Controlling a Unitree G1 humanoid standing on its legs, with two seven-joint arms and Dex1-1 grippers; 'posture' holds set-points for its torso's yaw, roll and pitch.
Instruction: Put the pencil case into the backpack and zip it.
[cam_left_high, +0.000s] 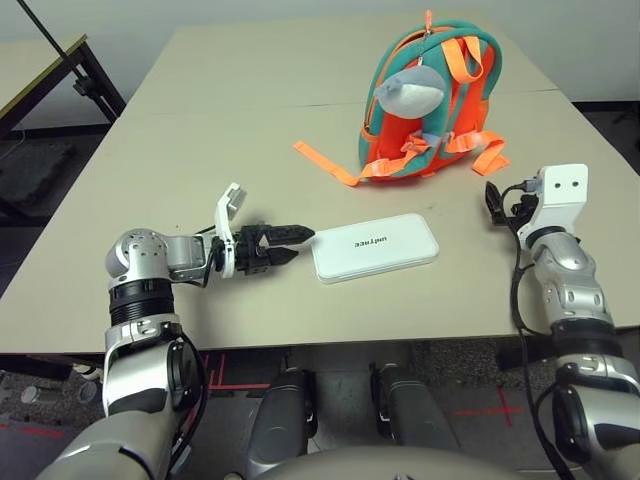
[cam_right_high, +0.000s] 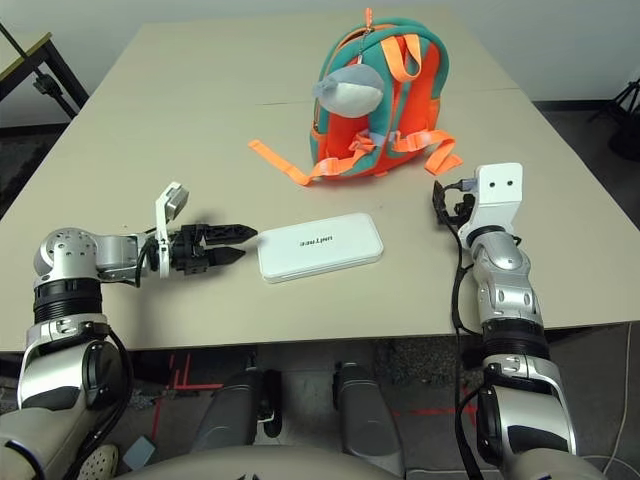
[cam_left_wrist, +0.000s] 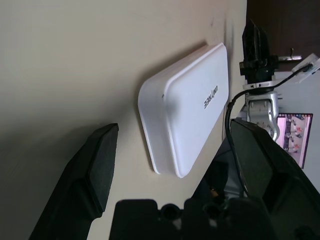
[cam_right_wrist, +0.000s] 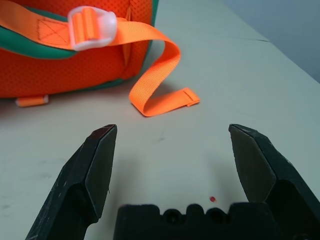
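On the beige worktop (cam_left_high: 200, 120) lie two task things: one pencil case (cam_left_high: 374, 247) and one backpack (cam_left_high: 430, 100). Two claws are at work beside them, one to each side.

Near the front edge, roughly midway between the two arms, the pencil case lies flat. It is a white, rounded-rectangle hard case with a smooth lid, a thin seam running round its side, and a single line of small dark lettering on its face, which reads upside down from the robot's head. Nothing touches it.

Farther back and a little to the right sits the backpack, well apart from the case. It has teal edging, bright orange mesh panels and orange straps with pale plastic buckles. One grey plush shark charm (cam_left_high: 410, 92) with a white belly hangs against its back panel. Several loose orange strap ends trail on the worktop, one long one (cam_left_high: 325, 163) stretching out to the left and another curling at the right.

The left claw (cam_left_high: 290, 245) hovers just beside the case's left end, pointing at it, its two black fingers (cam_left_wrist: 97, 170) spread wide and gripping nothing. The right claw (cam_left_high: 494, 203) is held to the right of the case and in front of the backpack's right corner, also wide open and empty, aimed toward the curled strap end (cam_right_wrist: 162, 100).
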